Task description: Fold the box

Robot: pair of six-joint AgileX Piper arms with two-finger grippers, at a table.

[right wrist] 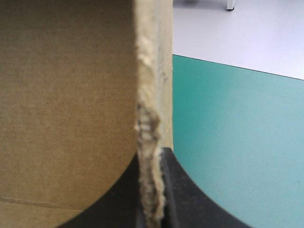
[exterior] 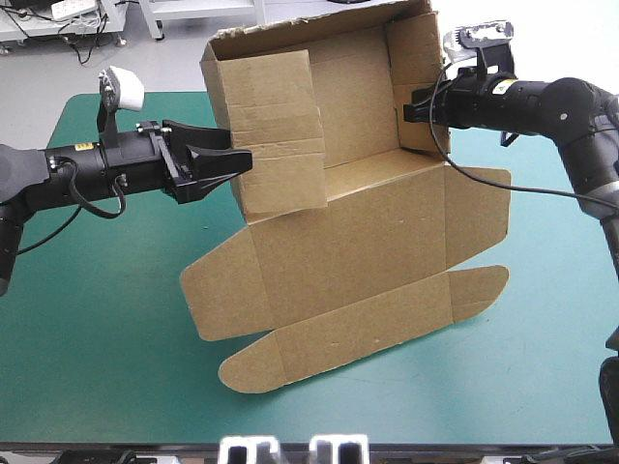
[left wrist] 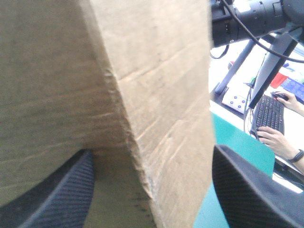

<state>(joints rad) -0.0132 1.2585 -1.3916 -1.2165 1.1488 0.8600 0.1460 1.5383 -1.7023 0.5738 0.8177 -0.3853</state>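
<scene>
The surface (exterior: 97, 338) has a teal-green cover. The brown box (exterior: 358, 251) is held up over it, near the middle. The front part of the box hangs down over the cover, its rounded flaps spread out to both sides. The back part stands up with walls, close to the far edge of the surface.

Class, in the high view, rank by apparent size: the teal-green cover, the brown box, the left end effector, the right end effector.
1. teal-green cover
2. brown box
3. left end effector
4. right end effector, partly hidden by the box's wall, so its place after the left one is unsure
</scene>
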